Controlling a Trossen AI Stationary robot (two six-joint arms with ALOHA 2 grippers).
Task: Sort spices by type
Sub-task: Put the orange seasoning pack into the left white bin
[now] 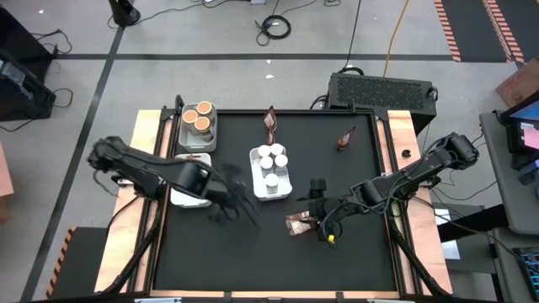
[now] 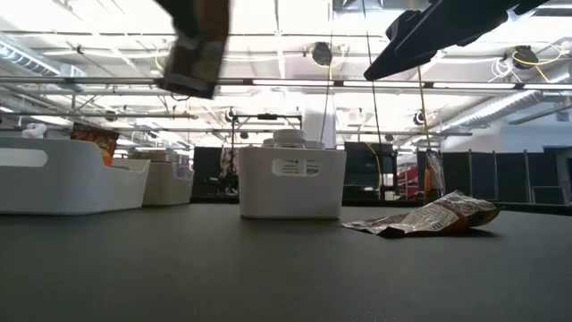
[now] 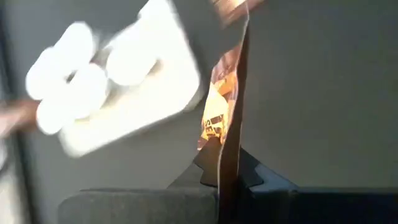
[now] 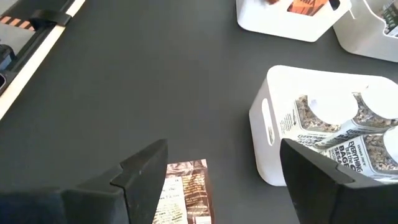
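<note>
Left gripper (image 3: 227, 180): shut edge-on upon a reddish-brown crinkly foil packet (image 3: 229, 112), lifted off the black desk (image 1: 354, 252), left of the middle tray.
Right gripper (image 4: 214, 168): wide open, holding nothing, hovering directly over a second reddish-brown packet (image 1: 299, 224) lying flat toward the near edge, right of centre.
White rectangular plastic tray (image 1: 271, 187), mid-desk: white-capped little glass jars (image 1: 271, 158).
White tray (image 1: 189, 135), far left corner: round orange-topped tubs (image 1: 200, 117).
White tray (image 1: 185, 199), left edge: packets, partly hidden.
Two loose packets (image 1: 269, 123) near the far edge.
Risks, judged: thin pinch on slippery foil, likely slipping or swinging during carry; flat packet hard to catch, possibly sliding under closing fingers.
</note>
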